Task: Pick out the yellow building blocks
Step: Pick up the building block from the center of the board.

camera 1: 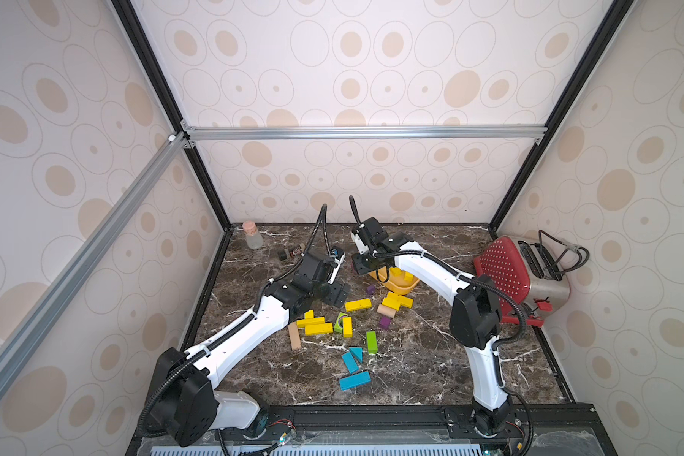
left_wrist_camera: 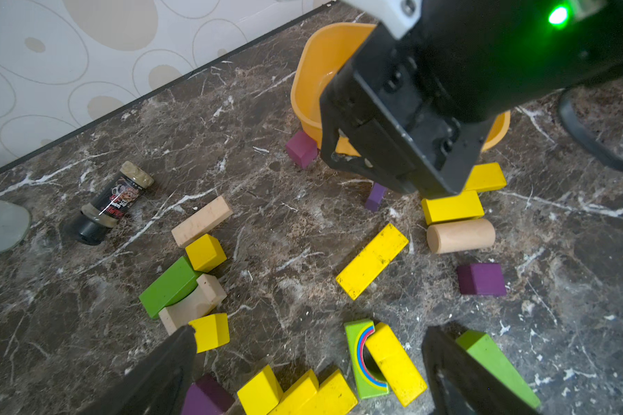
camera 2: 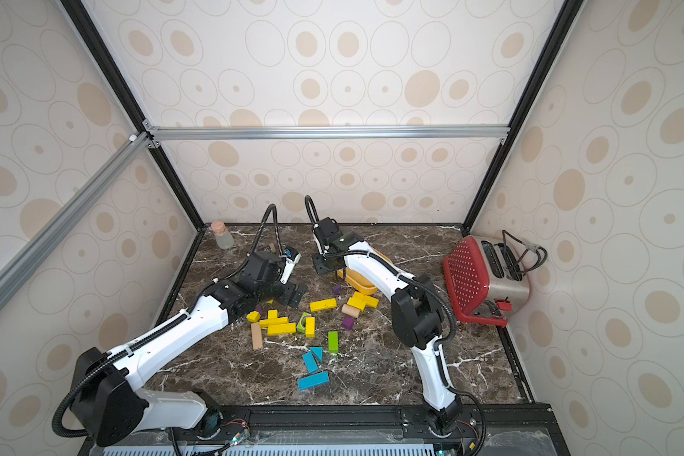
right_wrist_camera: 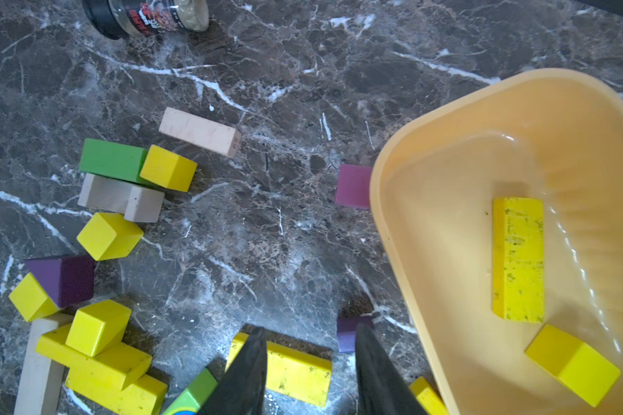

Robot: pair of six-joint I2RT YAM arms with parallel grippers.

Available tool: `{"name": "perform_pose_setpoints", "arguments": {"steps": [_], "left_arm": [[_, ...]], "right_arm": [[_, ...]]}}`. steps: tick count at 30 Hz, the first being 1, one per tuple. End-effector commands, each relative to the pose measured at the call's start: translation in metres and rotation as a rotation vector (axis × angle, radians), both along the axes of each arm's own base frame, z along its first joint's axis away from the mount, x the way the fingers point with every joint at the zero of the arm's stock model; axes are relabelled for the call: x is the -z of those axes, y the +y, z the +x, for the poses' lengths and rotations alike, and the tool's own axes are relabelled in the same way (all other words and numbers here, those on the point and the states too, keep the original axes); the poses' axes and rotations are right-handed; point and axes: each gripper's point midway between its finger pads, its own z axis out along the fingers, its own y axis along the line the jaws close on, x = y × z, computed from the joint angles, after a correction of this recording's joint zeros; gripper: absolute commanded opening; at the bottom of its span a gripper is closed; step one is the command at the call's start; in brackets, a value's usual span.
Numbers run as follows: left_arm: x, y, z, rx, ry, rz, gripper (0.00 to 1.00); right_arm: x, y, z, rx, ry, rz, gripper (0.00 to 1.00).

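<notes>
- The left fingers [left_wrist_camera: 166,370] are spread wide and hold nothing. They hang low over the left part of the block scatter on the dark marble-patterned tabletop [camera 1: 411,363].
- At the rear left, a clear glass bottle with a cork stopper [camera 1: 252,235] stands upright. A small dark labelled jar [left_wrist_camera: 110,203] lies on its side near it.
- The yellow building blocks are bright yellow painted wooden cubes and bars. A yellow cluster [camera 1: 316,325] lies just beside the left arm.
- A single yellow bar [camera 1: 358,304] lies alone at the centre. Nearer the front edge lie a lime-green wooden bar [camera 1: 371,341] and three blue wooden blocks [camera 1: 352,365].
- The right fingers [right_wrist_camera: 247,373] stand a modest gap apart with nothing between them. They hover just beside the tub's rim.
- A yellow pair [camera 1: 396,302] lies just in front of the tub, touching a plain wooden cylinder [camera 1: 386,311].
- The orange-yellow plastic tub [right_wrist_camera: 392,222] contains one yellow bar [right_wrist_camera: 517,258] and one yellow cube [right_wrist_camera: 572,364], which lie apart.
- A red and steel toaster [camera 1: 506,272] sits by the right wall.
</notes>
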Motion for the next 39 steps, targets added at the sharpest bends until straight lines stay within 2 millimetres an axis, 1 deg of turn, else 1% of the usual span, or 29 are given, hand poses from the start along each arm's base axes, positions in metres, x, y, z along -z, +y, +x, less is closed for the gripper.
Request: {"name": "perform_pose_setpoints", "arguments": {"steps": [1,6,9,10,14,18,20,23,26,30,34,39], "left_arm": [[-0.003,0.01,-0.013,0.042,-0.003,0.049,0.98],[0.0,0.02,-0.025,0.049,0.0,0.083,0.99],[0.016,0.025,-0.029,0.021,0.005,0.069,0.99],[0.021,0.023,-0.03,0.017,0.015,0.049,0.99],[0.029,0.017,-0.035,-0.009,0.08,-0.017,0.99],[0.05,0.017,-0.044,-0.069,0.126,-0.111,0.98],[0.054,0.02,-0.046,-0.108,0.121,-0.155,0.98],[0.05,0.024,-0.045,-0.156,0.089,-0.202,0.98],[0.046,0.033,-0.045,-0.189,0.069,-0.183,0.96],[0.053,0.051,-0.052,-0.264,0.076,-0.142,0.96],[0.064,0.061,-0.063,-0.317,0.096,-0.179,0.96],[0.079,0.067,-0.077,-0.349,0.141,-0.203,0.96]], "right_arm": [[-0.002,0.014,-0.008,-0.024,0.001,0.018,0.42],[0.005,0.033,-0.02,-0.063,0.026,0.034,0.42],[0.013,0.043,-0.023,-0.066,0.04,0.043,0.41],[0.017,0.047,-0.024,-0.068,0.053,0.052,0.42],[0.023,0.066,-0.033,-0.095,0.118,0.096,0.41],[0.045,0.083,-0.047,-0.104,0.194,0.135,0.4],[0.051,0.09,-0.054,-0.108,0.221,0.147,0.4],[0.053,0.094,-0.063,-0.116,0.212,0.123,0.4],[0.056,0.094,-0.073,-0.126,0.218,0.109,0.4],[0.065,0.093,-0.088,-0.151,0.239,0.072,0.4],[0.071,0.094,-0.1,-0.163,0.24,0.043,0.4],[0.073,0.105,-0.113,-0.195,0.225,0.028,0.39]]}}
